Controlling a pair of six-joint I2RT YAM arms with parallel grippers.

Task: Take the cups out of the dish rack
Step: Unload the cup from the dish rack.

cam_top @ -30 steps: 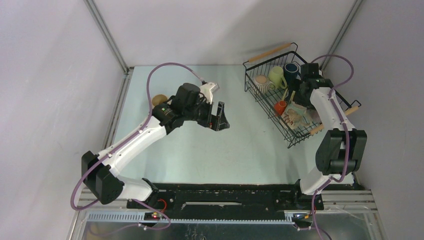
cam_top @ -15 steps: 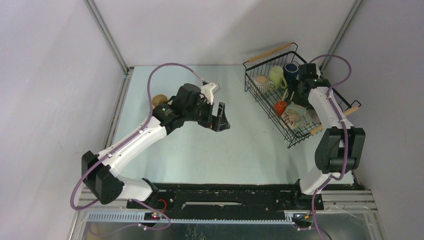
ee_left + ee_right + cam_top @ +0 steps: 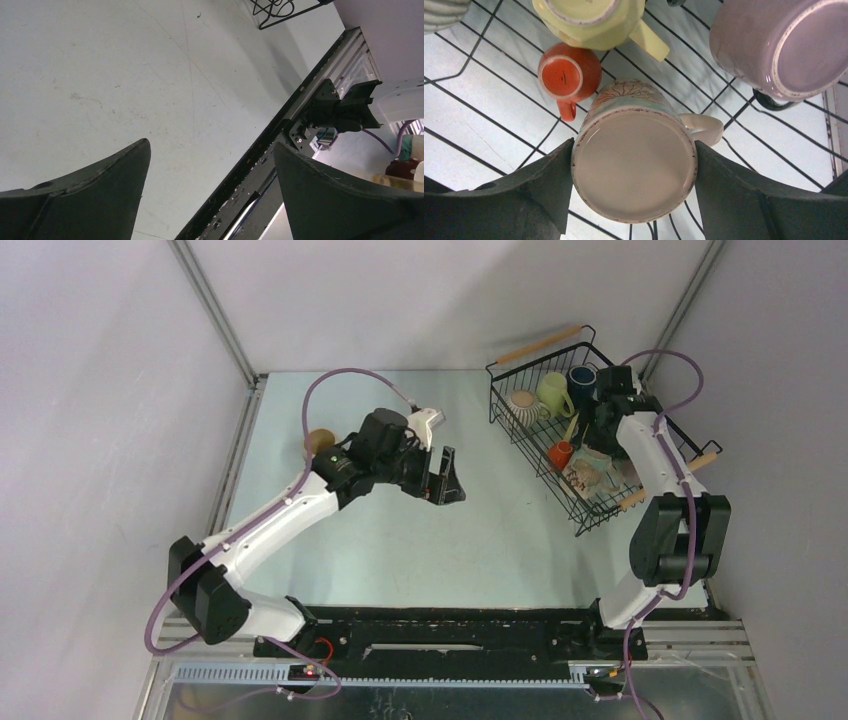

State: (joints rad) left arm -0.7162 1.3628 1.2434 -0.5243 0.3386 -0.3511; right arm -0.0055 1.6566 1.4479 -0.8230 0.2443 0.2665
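Observation:
The black wire dish rack (image 3: 497, 392) with wooden handles stands at the table's far right. In it are a ribbed beige cup (image 3: 523, 403), a yellow-green mug (image 3: 553, 392), a dark blue cup (image 3: 583, 378), a small orange-red cup (image 3: 561, 453) and a cream floral mug (image 3: 590, 468). My right gripper (image 3: 634, 150) reaches down into the rack, its jaws closed on the upside-down floral mug (image 3: 634, 170), gripping it by its sides. A mauve mug (image 3: 784, 45) lies to its right. My left gripper (image 3: 447, 475) is open and empty over the table's middle.
A tan cup (image 3: 318, 440) stands on the table at the left, behind the left arm. The rack's near corner (image 3: 272, 12) and the arms' black base rail (image 3: 300, 120) show in the left wrist view. Grey walls enclose the table.
My right gripper has closed on the floral mug. My left arm has moved a little to the right, still open and empty.

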